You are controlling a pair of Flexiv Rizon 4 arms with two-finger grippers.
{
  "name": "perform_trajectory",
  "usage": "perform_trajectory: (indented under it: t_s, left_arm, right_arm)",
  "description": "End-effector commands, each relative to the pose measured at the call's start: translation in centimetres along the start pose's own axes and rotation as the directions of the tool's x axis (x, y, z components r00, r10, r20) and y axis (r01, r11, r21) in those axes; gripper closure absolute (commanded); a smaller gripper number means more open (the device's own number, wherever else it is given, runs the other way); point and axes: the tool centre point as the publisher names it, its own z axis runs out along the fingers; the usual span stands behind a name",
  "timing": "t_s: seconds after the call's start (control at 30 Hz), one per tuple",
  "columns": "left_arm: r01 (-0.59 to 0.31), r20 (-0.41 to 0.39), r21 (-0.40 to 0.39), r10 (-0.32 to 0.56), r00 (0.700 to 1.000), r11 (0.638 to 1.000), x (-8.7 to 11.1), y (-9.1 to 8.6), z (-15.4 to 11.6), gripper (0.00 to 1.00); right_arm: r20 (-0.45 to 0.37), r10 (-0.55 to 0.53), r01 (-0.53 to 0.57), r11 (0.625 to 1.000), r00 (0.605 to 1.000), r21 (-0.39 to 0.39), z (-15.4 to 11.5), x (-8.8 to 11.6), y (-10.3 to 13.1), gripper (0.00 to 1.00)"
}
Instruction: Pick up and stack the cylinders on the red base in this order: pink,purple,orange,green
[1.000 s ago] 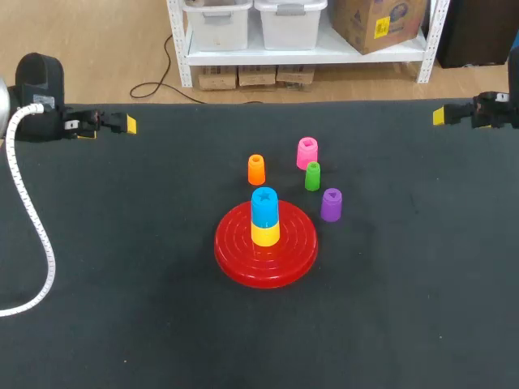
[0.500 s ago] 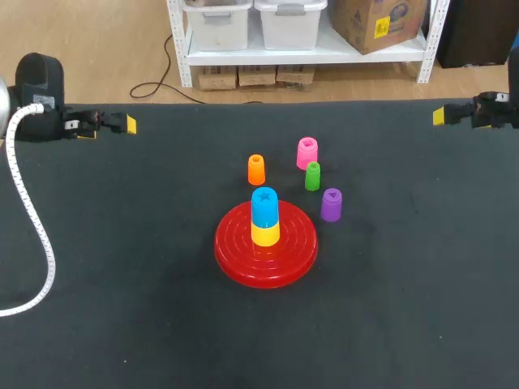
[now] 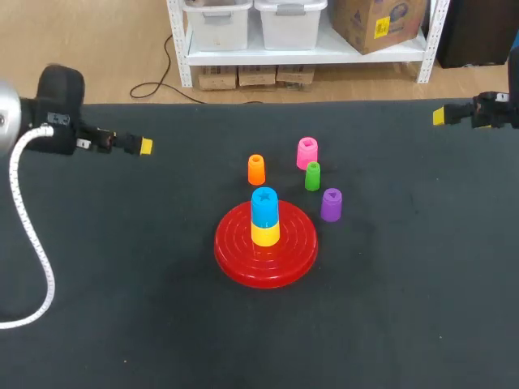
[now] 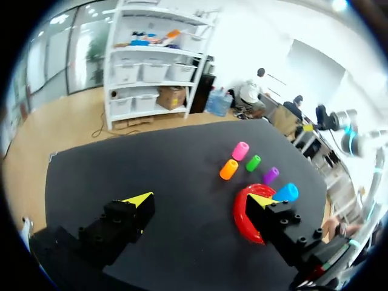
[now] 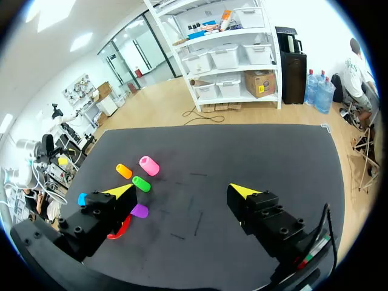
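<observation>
The red base (image 3: pixel 235 253) lies mid-table with a blue cylinder (image 3: pixel 264 206) stacked on a yellow one (image 3: pixel 265 234). Behind it stand the orange (image 3: pixel 256 169), pink (image 3: pixel 307 152) and green (image 3: pixel 312 176) cylinders, with the purple one (image 3: pixel 331 204) at the base's right. My left gripper (image 3: pixel 143 146) hovers over the back left of the table, open and empty. In its wrist view the left gripper (image 4: pixel 200 200) faces pink (image 4: pixel 240 150), green (image 4: pixel 253 162), orange (image 4: pixel 229 169) and purple (image 4: pixel 271 175). My right gripper (image 3: pixel 442 116) is at the back right edge, open and empty (image 5: pixel 182 191).
A white cable (image 3: pixel 32 235) from my left arm loops over the table's left side. The black tabletop (image 3: pixel 405 284) is bare to the front and right of the base.
My left arm has swung in from the back left edge toward the middle of the table. The right arm and all cylinders have stayed put.
</observation>
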Motion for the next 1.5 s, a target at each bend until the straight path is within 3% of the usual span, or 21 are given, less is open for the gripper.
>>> perform_trajectory:
  t_s: [0.03,0.23,0.4,0.7,0.9,1.5]
  left_arm:
    - [-0.069,0.128,0.204,0.043,0.991,0.976,1.2,0.4,-1.1,0.00]
    - [-0.115,0.162,0.234,0.078,0.984,0.965,1.4,-0.8,-2.0,0.00]
    - [-0.160,0.110,0.263,0.136,0.985,0.951,1.7,-2.3,-1.5,0.00]
    - [-0.246,-0.016,0.233,0.257,0.966,0.941,2.1,-4.7,0.0,0.00]
    - [-0.281,-0.042,0.234,0.298,0.954,0.931,2.9,-5.8,0.4,0.00]
    - [-0.343,-0.008,0.323,0.365,0.931,0.882,3.9,-6.0,0.1,0.00]
  right_arm:
    - [0.000,0.000,0.000,1.000,1.000,-0.002,0.0,0.0,0.0,0.00]
    - [0.000,0.000,0.000,1.000,1.000,-0.002,0.0,0.0,0.0,0.00]
    - [0.000,0.000,0.000,1.000,1.000,-0.002,0.0,0.0,0.0,0.00]
    - [0.000,0.000,0.000,1.000,1.000,-0.002,0.0,0.0,0.0,0.00]
    - [0.000,0.000,0.000,1.000,1.000,-0.002,0.0,0.0,0.0,0.00]
    - [0.000,0.000,0.000,1.000,1.000,-0.002,0.0,0.0,0.0,0.00]
